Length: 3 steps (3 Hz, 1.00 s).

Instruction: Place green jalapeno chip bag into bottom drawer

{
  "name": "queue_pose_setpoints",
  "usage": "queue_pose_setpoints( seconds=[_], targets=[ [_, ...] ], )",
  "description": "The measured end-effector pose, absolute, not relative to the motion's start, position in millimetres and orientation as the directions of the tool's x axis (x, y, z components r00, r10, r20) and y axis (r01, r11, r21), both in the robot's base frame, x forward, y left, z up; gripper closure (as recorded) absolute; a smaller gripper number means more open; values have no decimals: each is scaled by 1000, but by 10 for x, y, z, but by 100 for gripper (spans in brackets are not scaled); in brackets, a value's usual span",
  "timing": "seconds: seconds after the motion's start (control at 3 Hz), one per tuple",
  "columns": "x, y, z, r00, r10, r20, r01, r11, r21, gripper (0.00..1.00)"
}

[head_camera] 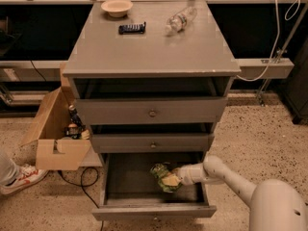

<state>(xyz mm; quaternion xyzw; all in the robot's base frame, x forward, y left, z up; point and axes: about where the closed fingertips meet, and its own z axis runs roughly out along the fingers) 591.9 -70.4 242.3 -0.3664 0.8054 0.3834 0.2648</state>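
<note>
While the pale arm (226, 174) reaches in from the lower right, the gripper (177, 178) sits inside the open bottom drawer (127, 182), low over the right part of its grey floor. Its jaws are opening at the right edge of the green jalapeno chip bag (161, 173), which bunches up crumpled at the gripper's tip. The bag lies within the drawer's walls, near the middle and a little right of centre, with a pale yellow patch showing where it meets the jaws.

Above, the middle drawer (152, 143) and the top drawer (152, 112) are both pushed in, each with a small round knob. On top of the grey table (149, 52) stand a shallow pale bowl (117, 6) at the back left, a dark flat snack bar (132, 28) just in front of it, and a clear plastic bottle (180, 19) lying on its side at the back right, well apart from the drawer.

Left of the table, an open cardboard box (53, 146) rests on the speckled floor, with a shoe (21, 177) near the frame's edge.
</note>
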Motion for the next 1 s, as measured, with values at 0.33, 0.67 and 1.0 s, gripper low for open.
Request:
queue_pose_setpoints(
  seconds=[0.33,0.67,1.0],
  targets=[
    [5942,-913,2504,-590,-316,-743,-787,430,442,2],
    [5957,-1155,2748,-556,-245,-794,-798,423,429,0],
    [5932,-1455,3165,-485,-179,-856,-822,426,377,0]
  ],
)
